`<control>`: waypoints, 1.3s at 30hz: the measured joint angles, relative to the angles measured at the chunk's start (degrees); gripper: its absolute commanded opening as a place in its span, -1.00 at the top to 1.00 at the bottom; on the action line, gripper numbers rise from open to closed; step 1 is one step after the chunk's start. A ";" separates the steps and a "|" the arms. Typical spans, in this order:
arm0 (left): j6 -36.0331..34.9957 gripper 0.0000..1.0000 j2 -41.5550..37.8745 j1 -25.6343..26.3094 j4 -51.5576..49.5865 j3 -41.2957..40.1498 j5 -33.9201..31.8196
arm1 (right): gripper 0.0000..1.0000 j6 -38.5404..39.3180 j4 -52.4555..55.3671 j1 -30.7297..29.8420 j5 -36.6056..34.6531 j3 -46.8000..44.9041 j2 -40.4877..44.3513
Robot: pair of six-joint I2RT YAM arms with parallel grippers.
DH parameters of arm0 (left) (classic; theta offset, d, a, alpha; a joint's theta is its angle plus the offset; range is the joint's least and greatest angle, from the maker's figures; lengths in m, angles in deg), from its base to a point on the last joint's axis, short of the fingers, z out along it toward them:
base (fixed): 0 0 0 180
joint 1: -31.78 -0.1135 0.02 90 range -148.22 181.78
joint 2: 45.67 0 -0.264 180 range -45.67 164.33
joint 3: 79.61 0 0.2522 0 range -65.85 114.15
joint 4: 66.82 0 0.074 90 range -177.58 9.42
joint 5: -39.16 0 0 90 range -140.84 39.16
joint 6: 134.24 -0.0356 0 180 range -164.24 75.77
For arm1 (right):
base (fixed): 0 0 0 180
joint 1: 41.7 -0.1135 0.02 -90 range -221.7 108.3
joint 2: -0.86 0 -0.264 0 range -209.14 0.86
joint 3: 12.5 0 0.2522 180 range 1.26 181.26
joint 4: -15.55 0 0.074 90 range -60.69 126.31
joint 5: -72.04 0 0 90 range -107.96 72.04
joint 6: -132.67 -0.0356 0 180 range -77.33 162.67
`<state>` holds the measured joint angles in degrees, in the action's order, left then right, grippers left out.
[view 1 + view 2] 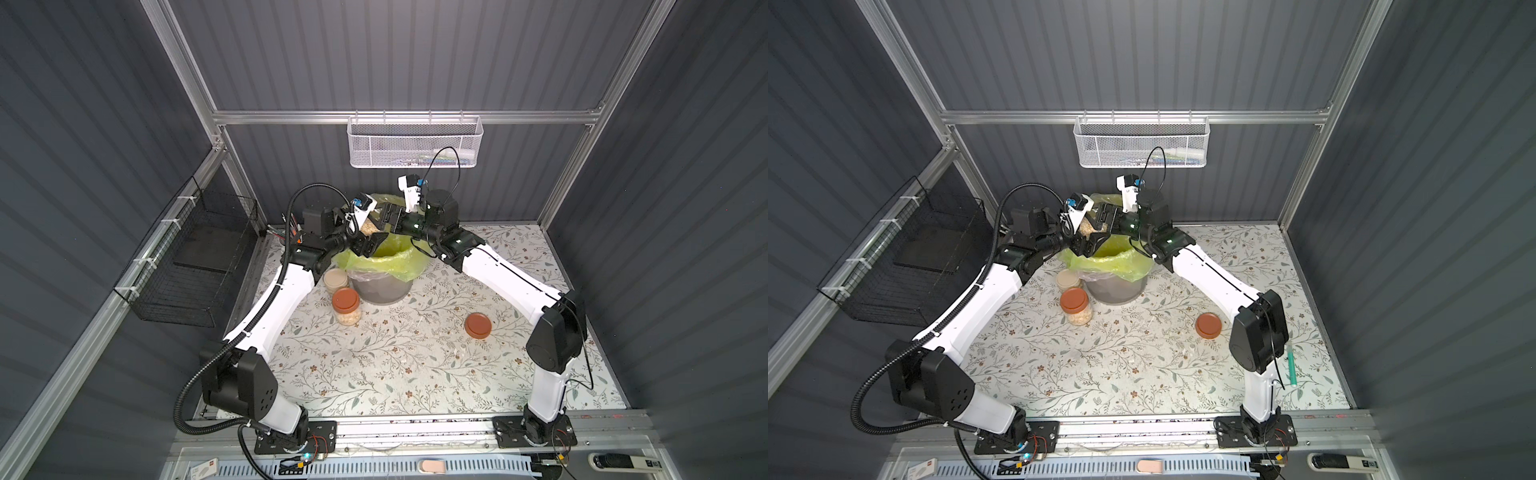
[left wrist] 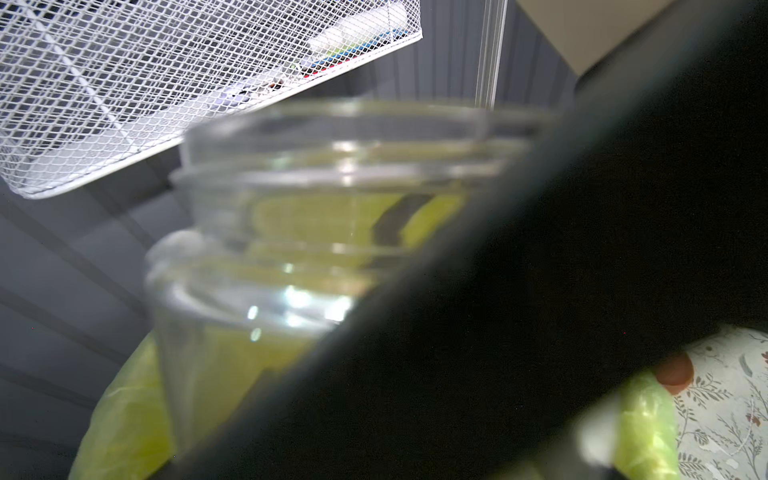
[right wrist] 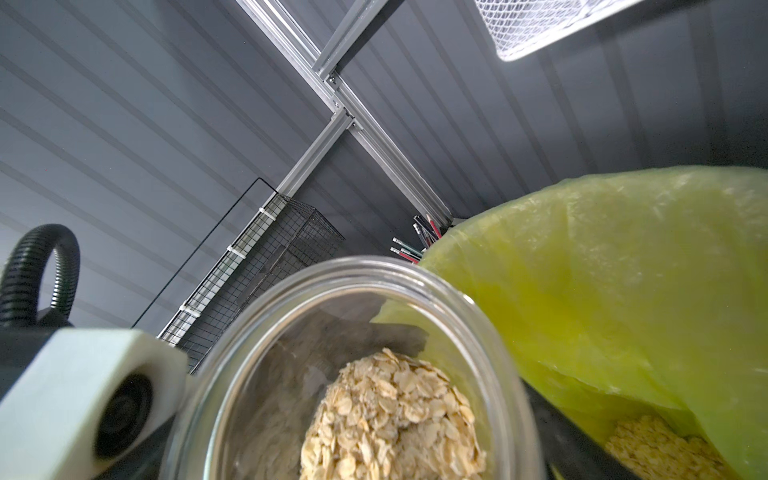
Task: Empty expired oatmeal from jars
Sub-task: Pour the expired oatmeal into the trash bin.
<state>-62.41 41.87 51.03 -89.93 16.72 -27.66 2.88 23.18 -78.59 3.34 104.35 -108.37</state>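
Over the green-lined bin (image 1: 382,286), my left gripper (image 1: 370,244) is shut on a lidless clear jar (image 1: 369,226). The jar is tilted, its threaded neck (image 2: 332,166) pointing away from the left wrist. One dark right finger (image 2: 540,291) lies across the glass. In the right wrist view I look into the jar (image 3: 270,374) and see a clump of oatmeal (image 3: 395,415) against its lower side. My right gripper (image 1: 388,216) hangs open at the jar's mouth, and one of its fingers shows beside the jar in its wrist view. Some oatmeal (image 3: 656,449) lies in the yellow-green bag (image 3: 623,291).
Left of the bin stand a cream-lidded jar (image 1: 336,280) and a brown-lidded jar (image 1: 345,305) with oatmeal in it. A loose brown lid (image 1: 478,326) lies on the floral mat at the right. A white mesh basket (image 1: 415,141) hangs behind, a black wire basket (image 1: 199,266) on the left wall.
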 measured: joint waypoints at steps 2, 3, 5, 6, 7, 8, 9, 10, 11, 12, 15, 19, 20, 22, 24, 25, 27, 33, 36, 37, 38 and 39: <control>-0.04 0.59 0.37 -0.13 -0.07 0.13 0.22 | -0.86 -0.31 -0.42 0.17 0.48 0.24 -0.61; -0.07 0.59 0.76 -0.24 -0.31 0.50 0.22 | -0.84 -0.37 -0.72 0.22 0.50 0.33 -0.90; -0.07 0.57 1.46 -0.35 -0.66 1.14 0.17 | -0.77 -0.63 -1.20 0.48 0.55 0.63 -1.53; -0.04 0.52 1.77 -0.44 -0.92 1.40 0.07 | -0.72 -0.76 -1.33 0.63 0.68 0.79 -1.84; -0.07 0.42 2.01 -0.50 -1.11 1.62 0.07 | -0.64 -0.96 -1.53 0.74 0.79 0.79 -2.01; -0.07 0.36 2.19 -0.50 -1.20 1.70 0.02 | -0.57 -1.20 -1.62 0.81 0.79 0.79 -2.19; -0.04 0.30 2.25 -0.50 -1.29 1.70 0.00 | -0.54 -1.36 -1.64 0.85 0.85 0.79 -2.27; -0.04 0.17 2.27 -0.57 -1.38 1.70 0.02 | -0.50 -1.60 -1.68 0.90 0.98 0.79 -2.36; -0.02 0.07 2.27 -0.61 -1.38 1.70 0.00 | -0.46 -1.86 -1.88 0.92 1.03 0.79 -2.47; -0.02 -0.10 2.27 -0.61 -1.36 1.70 -0.02 | -0.44 -2.14 -2.16 0.92 1.03 0.79 -2.54; 0.35 -0.56 2.27 -0.66 -0.90 1.70 -0.17 | -0.32 -2.99 -2.82 0.96 0.96 0.79 -2.64; 0.81 -0.85 2.27 -0.66 0.55 1.70 -0.20 | -0.17 -4.94 -4.52 1.07 0.31 0.72 -2.69; 0.90 -0.88 2.27 -0.66 1.01 1.70 -0.22 | -0.14 -5.49 -4.94 1.07 -0.04 0.72 -2.71; 0.81 -0.98 2.27 -0.66 2.54 1.90 0.02 | -0.08 -6.86 -5.03 1.05 -1.36 0.68 -2.84; 0.79 -0.99 2.27 -0.63 3.72 2.51 0.11 | -0.05 -8.22 -5.01 1.07 -2.60 0.61 -3.45; 0.79 -0.99 2.25 -0.63 4.70 2.73 0.11 | -0.04 -9.11 -5.01 1.07 -3.37 0.55 -3.91; 0.63 -0.99 2.16 -0.63 4.92 2.82 0.22 | -0.03 -10.71 -4.94 1.11 -4.74 0.37 -4.59; 0.83 -0.99 1.92 -0.59 5.57 2.82 -0.11 | 0.01 -15.21 -4.46 0.90 -8.98 -1.31 -4.87; 2.73 -1.00 0.85 -0.59 5.66 2.43 -1.27 | -0.01 -18.43 -3.43 0.70 -10.88 -1.31 -4.83; 3.89 -0.99 0.24 -0.59 5.77 2.08 -1.73 | -0.01 -19.65 -3.21 0.66 -11.30 -1.31 -4.83; 5.35 -0.99 -0.52 -0.59 5.97 1.64 -2.19 | -0.01 -20.85 -3.08 0.59 -11.69 -1.31 -4.83; 6.69 -0.99 -1.31 -0.59 6.32 1.18 -2.45 | -0.01 -21.88 -2.95 0.46 -12.00 -1.33 -4.83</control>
<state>-55.72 40.56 50.44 -83.61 17.90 -30.10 -19.00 20.23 -78.13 -8.66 103.02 -113.20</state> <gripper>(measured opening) 0.996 0.889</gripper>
